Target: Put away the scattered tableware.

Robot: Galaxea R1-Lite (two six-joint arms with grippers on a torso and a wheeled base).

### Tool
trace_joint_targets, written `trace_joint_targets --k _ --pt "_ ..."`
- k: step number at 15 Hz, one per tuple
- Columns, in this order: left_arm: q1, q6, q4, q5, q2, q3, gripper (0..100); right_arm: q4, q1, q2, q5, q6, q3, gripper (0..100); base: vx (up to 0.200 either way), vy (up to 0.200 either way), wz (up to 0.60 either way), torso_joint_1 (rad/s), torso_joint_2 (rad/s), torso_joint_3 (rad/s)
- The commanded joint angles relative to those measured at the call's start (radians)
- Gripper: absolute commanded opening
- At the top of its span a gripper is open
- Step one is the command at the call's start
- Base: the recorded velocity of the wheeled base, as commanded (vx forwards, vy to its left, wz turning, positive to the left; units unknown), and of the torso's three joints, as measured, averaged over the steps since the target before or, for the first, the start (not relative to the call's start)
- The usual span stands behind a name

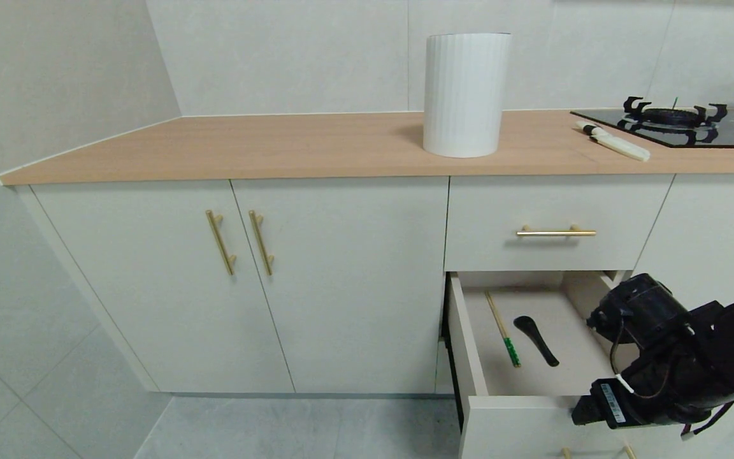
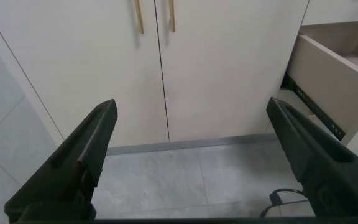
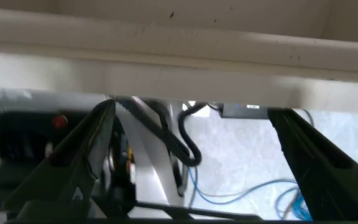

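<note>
Right claw [image 3: 191, 112]: fingers apart, at the open drawer's [image 1: 466, 344] front edge. Left claw [image 2: 191, 106]: fingers apart, low beside the drawer. Chopsticks [image 1: 503, 329] and spoon [image 1: 536, 340] lie inside the drawer. Knife [image 1: 612, 141] lies on my surface [image 1: 278, 146], above the drawer.

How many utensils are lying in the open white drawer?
2: wooden chopsticks with green tips lie left in the drawer, a black spoon just right of them. The right arm covers the drawer's right corner, so more may be hidden.
</note>
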Motion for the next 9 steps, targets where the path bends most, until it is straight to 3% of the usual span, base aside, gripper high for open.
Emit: trace_joint_targets --k 1,9 --pt "0.0 0.0 0.0 0.0 0.0 0.0 100 -0.034 -0.004 0.027 -0.007 0.014 -0.003 100 0.0 0.0 0.0 0.0 0.0 0.0" --pt "0.0 0.0 0.0 0.0 0.0 0.0 100 -0.287 -0.033 0.14 -0.079 0.069 -0.003 100 0.0 0.0 0.0 0.0 0.0 0.0"
